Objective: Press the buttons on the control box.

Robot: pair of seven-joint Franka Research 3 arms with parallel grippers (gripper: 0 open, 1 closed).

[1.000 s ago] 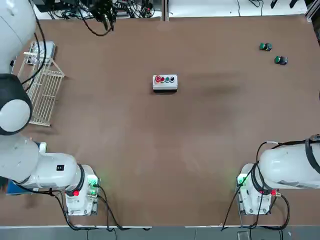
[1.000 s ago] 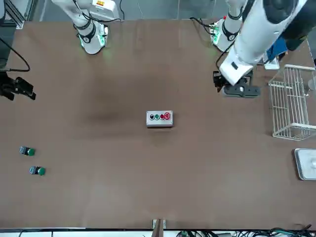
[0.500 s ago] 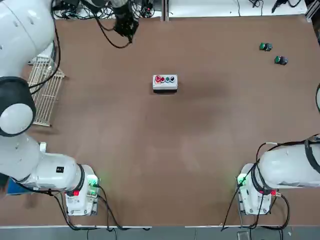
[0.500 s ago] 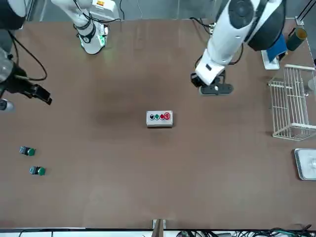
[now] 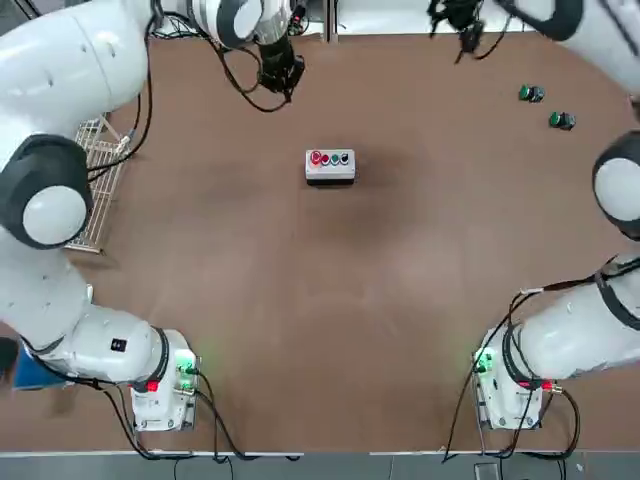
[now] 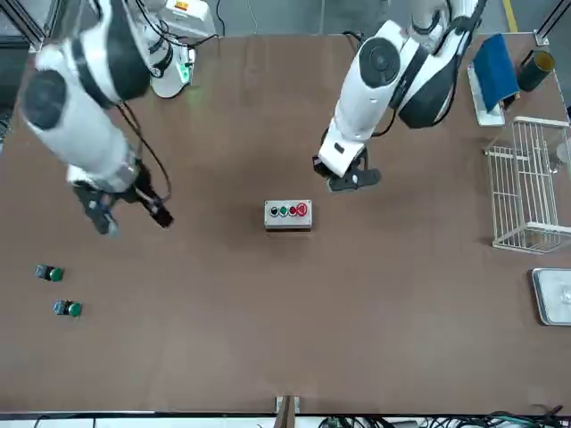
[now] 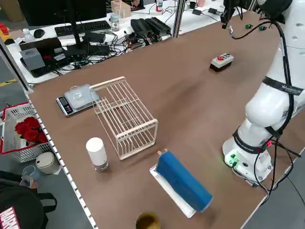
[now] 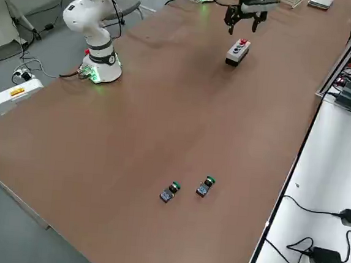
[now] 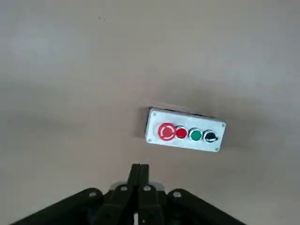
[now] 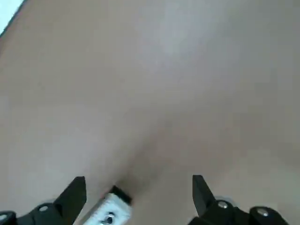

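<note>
Nearest the robot's bases, the left side view is picking out a blue roll [image 7: 184,180] lying over a white tray, while the top view is letting the left arm cover most of it. Farther in, the white wire rack [image 7: 126,119] is standing on the left, fully open to that side view. Now the control box [image 5: 330,167], sitting upright around mid-table, with the left gripper [image 9: 140,168] hovering above the table near it, fingers together, nothing between them. The left wrist view is giving us the whole row of buttons [image 9: 181,133]: large red, small red, green, then a black knob. The right wrist view is catching only the knob end, and there the right gripper [image 10: 139,187] is holding its fingers wide apart, empty, up over the robot's right half. Beyond, two loose round pieces [image 8: 187,189] are lying side by side, apart, a pair the left wrist view is missing.
</note>
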